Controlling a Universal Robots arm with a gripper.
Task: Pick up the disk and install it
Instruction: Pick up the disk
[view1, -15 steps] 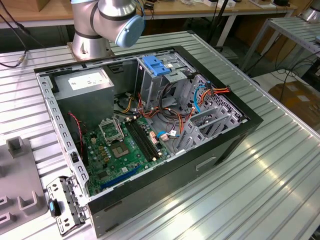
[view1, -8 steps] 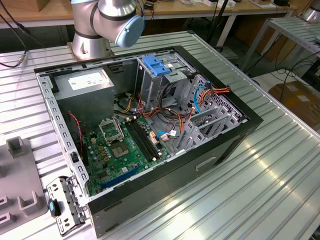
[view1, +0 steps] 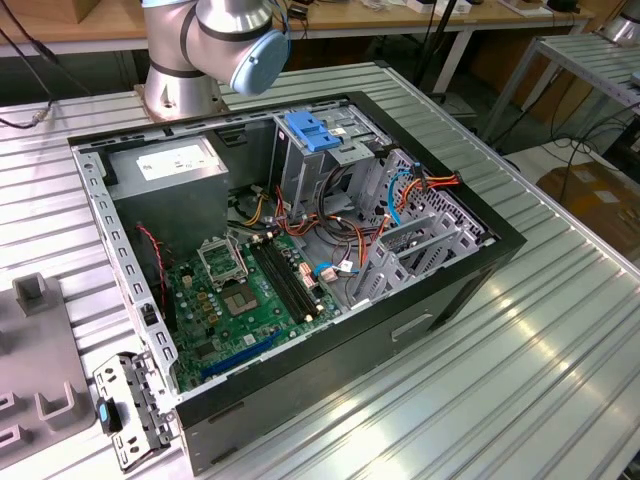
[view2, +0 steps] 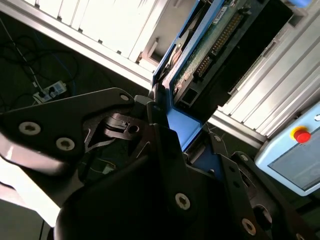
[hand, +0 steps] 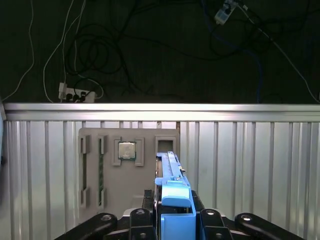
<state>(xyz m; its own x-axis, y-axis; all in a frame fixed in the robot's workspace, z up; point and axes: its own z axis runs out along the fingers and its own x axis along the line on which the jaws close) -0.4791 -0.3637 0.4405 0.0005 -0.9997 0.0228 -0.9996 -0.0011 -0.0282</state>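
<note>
An open computer case lies on a ribbed metal worktop, and a disk is held in a robot gripper above a parts tray.

At the exterior view's left edge, a grey parts tray (view1: 40, 380) is laid on the worktop (view1: 520, 380). To its right, the computer case (view1: 450, 295) is laid on its side with the cover off, and the green motherboard (view1: 250, 300) is exposed. Further right inside it, metal drive cages (view1: 420, 245) are seen, with a blue latch (view1: 312, 132) on top of one.

In the first wrist view, what appears to be that same tray, carrying a processor chip (hand: 126, 150), is seen beneath the gripper (hand: 175, 217). The gripper is clenched on the disk (hand: 172, 170). The disk is held on edge, with one blue side rail turned to the camera. Its long axis is run straight out from the gripper, away from the wrist. In the second wrist view, its green circuit-board face is shown beside a blue rail.

The disk is therefore judged to be over the tray, well apart from the case. The cages lie toward the exterior view's right of it. The disk is lifted clear of the tray.
</note>
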